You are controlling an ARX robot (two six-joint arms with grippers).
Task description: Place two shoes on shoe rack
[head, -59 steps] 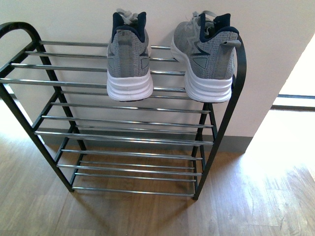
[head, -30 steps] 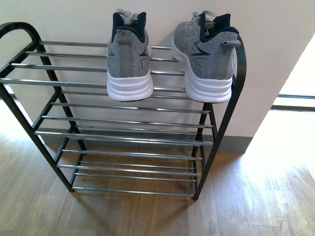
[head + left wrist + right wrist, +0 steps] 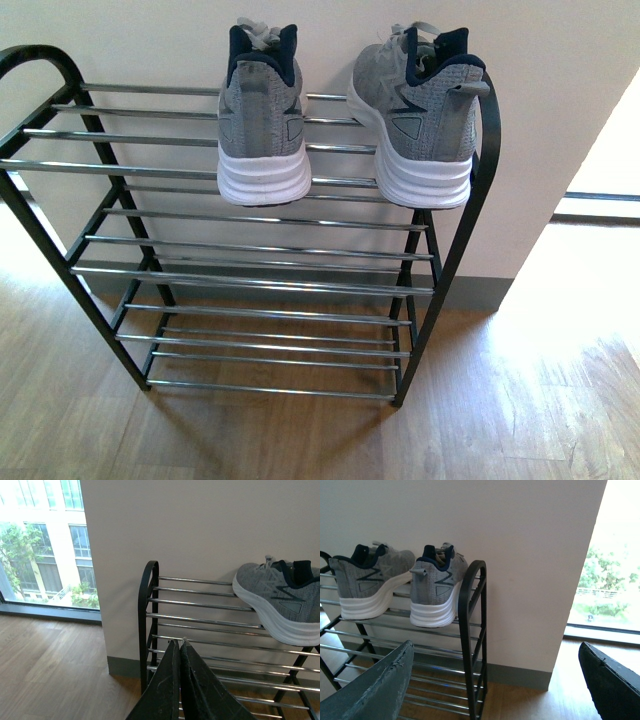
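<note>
Two grey knit shoes with white soles and navy lining rest heel-out on the top tier of the shoe rack [image 3: 255,283]: the left shoe [image 3: 262,115] near the middle, the right shoe [image 3: 420,112] against the right upright. The left wrist view shows one shoe [image 3: 280,602] on the rack [image 3: 149,610], with my left gripper [image 3: 179,642] shut and empty, held back from the rack's end. In the right wrist view both shoes [image 3: 367,580] [image 3: 437,584] sit beside the black upright [image 3: 472,630]; my right gripper [image 3: 495,652] is wide open and holds nothing. Neither arm appears in the front view.
The rack stands against a pale wall [image 3: 560,110] with a grey skirting board [image 3: 470,293], on a wood floor [image 3: 520,400]. Its lower chrome tiers [image 3: 260,345] carry nothing. A window [image 3: 40,545] lies beyond the rack's left end, another bright window [image 3: 615,575] beyond its right end.
</note>
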